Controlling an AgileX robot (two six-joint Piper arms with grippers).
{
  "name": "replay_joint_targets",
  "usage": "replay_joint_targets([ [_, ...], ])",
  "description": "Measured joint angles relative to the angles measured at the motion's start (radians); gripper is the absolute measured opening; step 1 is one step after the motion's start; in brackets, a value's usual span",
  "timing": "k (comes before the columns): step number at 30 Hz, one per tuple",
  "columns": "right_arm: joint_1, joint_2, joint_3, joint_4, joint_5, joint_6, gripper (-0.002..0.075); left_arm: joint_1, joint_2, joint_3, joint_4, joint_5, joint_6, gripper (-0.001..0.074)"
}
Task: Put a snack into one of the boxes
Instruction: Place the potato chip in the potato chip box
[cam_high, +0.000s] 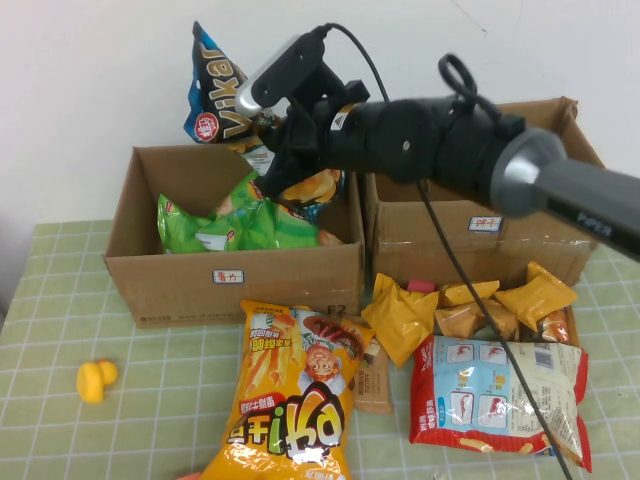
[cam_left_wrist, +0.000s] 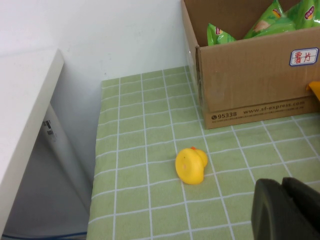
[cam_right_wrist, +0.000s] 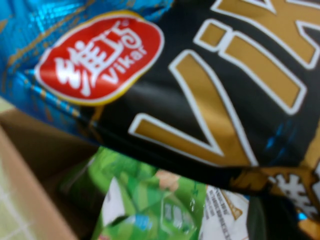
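My right gripper (cam_high: 263, 132) hangs over the back of the left box (cam_high: 235, 275), shut on a blue and black Vikar snack bag (cam_high: 214, 88). The bag stands up above the box's rear wall. In the right wrist view this snack bag (cam_right_wrist: 200, 85) fills most of the frame, with a dark finger (cam_right_wrist: 272, 220) against its lower edge and green bags (cam_right_wrist: 145, 205) underneath. The left box holds several green snack bags (cam_high: 225, 220). The right box (cam_high: 470, 240) stands beside it, partly behind my right arm. My left gripper (cam_left_wrist: 281, 182) hovers shut well in front of the left box.
A yellow rubber duck (cam_high: 97, 380) (cam_left_wrist: 191, 165) lies on the green checked cloth at front left. In front of the boxes lie a big orange snack bag (cam_high: 295, 400), a brown bar (cam_high: 372, 378), yellow packets (cam_high: 400, 315) and a red and white bag (cam_high: 500, 400). The table's left edge (cam_left_wrist: 97, 165) drops off.
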Motion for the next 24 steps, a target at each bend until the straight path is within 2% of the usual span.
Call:
replay_joint_targets([
  [8,0.0,0.065,0.0,0.042,-0.144,0.0,0.005,0.0,0.0,0.0,0.0,0.0,0.0,-0.0002],
  [12,0.0,0.09,0.0,0.058,-0.157,0.002,0.0071,0.0,0.0,0.0,0.0,0.0,0.0,-0.0002],
  [14,0.0,0.099,0.0,0.076,-0.161,0.003,0.0139,0.0,0.0,0.0,0.0,0.0,0.0,-0.0002],
  [17,0.0,0.101,0.0,0.096,-0.169,0.003,0.0339,0.0,0.0,0.0,0.0,0.0,0.0,-0.0002],
  [20,0.0,0.101,0.0,0.112,-0.179,0.004,0.0498,0.0,0.0,0.0,0.0,0.0,0.0,-0.0002],
  [22,0.0,0.099,0.0,0.117,-0.169,0.004,0.0538,0.0,0.0,0.0,0.0,0.0,0.0,-0.0002],
  [24,0.0,0.087,0.0,0.119,-0.138,0.004,0.0543,0.0,0.0,0.0,0.002,0.0,0.0,-0.0002],
])
